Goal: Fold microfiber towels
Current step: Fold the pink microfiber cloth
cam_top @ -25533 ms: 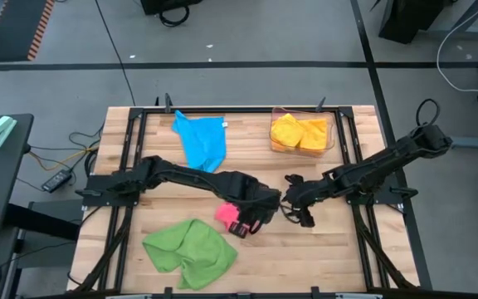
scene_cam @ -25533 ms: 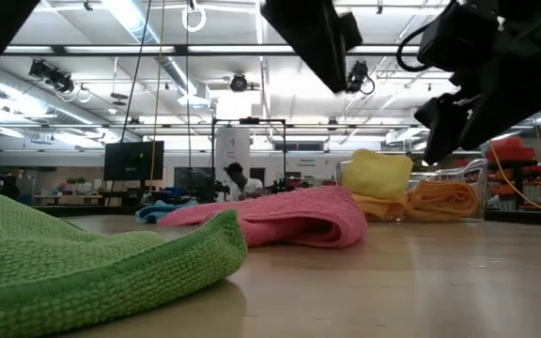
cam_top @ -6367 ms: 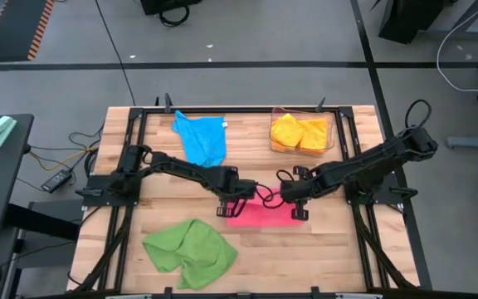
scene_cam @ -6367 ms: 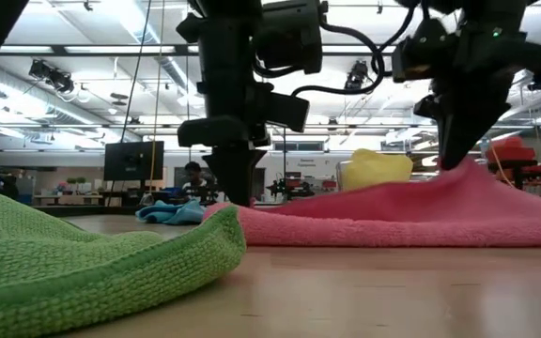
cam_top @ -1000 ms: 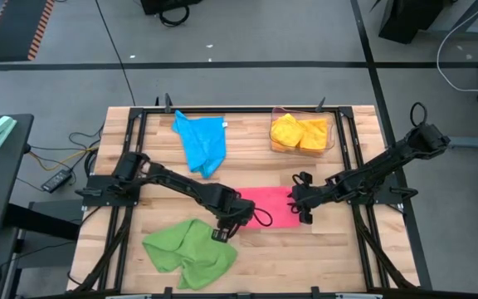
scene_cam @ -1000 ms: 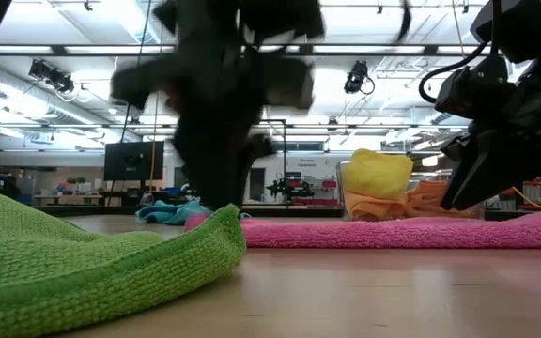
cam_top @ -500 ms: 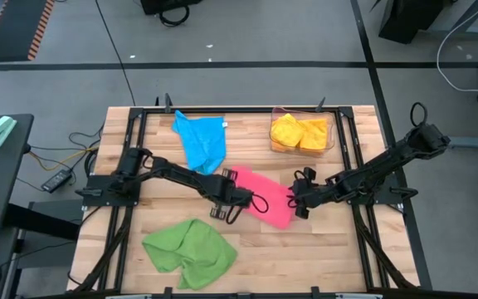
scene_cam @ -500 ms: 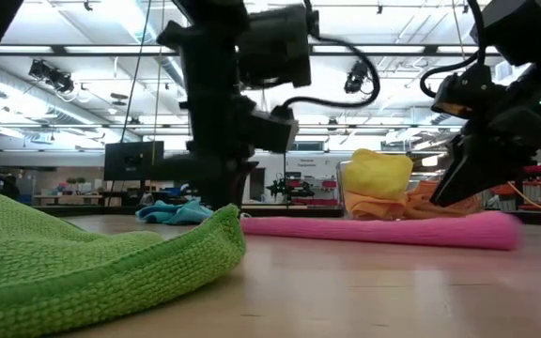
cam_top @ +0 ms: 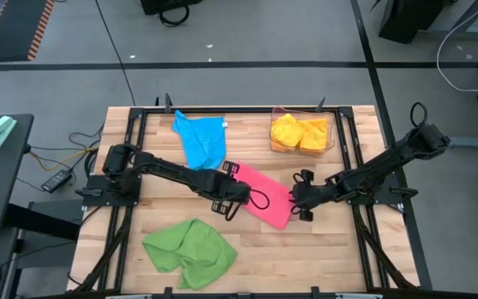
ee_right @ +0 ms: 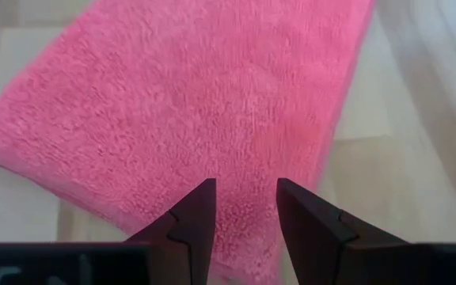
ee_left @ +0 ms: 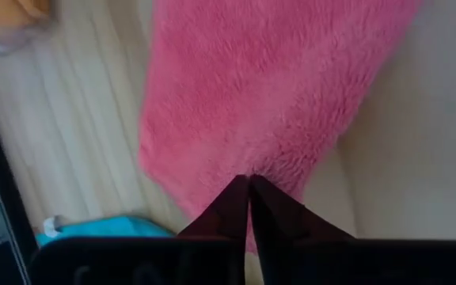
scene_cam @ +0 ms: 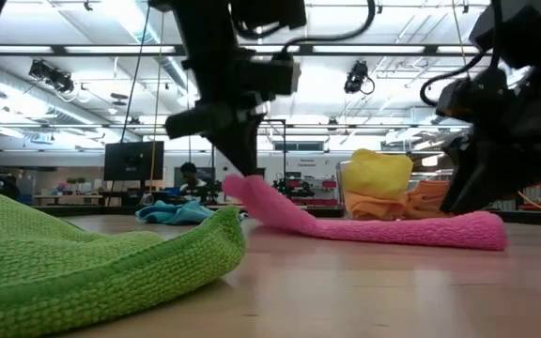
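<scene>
Since a second ago the pink towel [cam_top: 261, 195] has swung diagonal mid-table; left pincer [cam_top: 231, 202] pinches and lifts its edge, right pincer [cam_top: 299, 204] hangs spread over its other end

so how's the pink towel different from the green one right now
The pink towel lies as a flat folded strip at the table's middle; the green towel sits crumpled near the front edge. The left end effector is shut on the pink towel's end, lifting it off the wood, and the open right end effector hangs by its other end; nothing touches the green towel. Both are plain, fuzzy microfiber.
</scene>
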Robot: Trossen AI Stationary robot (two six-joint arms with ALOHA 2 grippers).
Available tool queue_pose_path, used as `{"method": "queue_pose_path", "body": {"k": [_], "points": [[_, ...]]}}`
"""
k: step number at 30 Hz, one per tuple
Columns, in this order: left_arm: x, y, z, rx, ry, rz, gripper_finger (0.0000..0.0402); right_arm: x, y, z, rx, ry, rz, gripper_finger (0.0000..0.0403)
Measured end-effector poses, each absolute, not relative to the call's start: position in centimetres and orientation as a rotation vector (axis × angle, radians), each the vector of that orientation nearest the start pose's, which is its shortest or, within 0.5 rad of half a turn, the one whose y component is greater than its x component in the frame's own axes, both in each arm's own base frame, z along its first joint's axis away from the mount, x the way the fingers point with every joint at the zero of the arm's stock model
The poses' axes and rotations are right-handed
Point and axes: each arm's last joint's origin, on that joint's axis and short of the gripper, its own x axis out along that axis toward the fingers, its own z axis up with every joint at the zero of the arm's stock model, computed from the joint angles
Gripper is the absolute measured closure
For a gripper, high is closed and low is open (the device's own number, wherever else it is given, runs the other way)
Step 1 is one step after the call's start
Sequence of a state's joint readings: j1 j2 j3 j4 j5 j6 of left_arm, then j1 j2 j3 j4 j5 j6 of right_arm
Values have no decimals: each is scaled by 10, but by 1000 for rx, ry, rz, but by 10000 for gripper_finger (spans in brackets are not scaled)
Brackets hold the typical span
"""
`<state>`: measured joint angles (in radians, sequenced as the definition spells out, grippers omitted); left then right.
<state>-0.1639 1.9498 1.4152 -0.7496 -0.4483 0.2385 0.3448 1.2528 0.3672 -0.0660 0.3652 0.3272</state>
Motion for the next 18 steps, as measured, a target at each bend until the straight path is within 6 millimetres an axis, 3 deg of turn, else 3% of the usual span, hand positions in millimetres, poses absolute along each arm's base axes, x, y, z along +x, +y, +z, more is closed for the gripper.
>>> {"method": "queue_pose_path", "body": {"k": [9,18], "points": [[372,-61,195,586,1284,91,385,179,59,110,80,959,-118,279],[369,-67,194,557,1291,110,379,167,100,113,279,967,22,293]]}}
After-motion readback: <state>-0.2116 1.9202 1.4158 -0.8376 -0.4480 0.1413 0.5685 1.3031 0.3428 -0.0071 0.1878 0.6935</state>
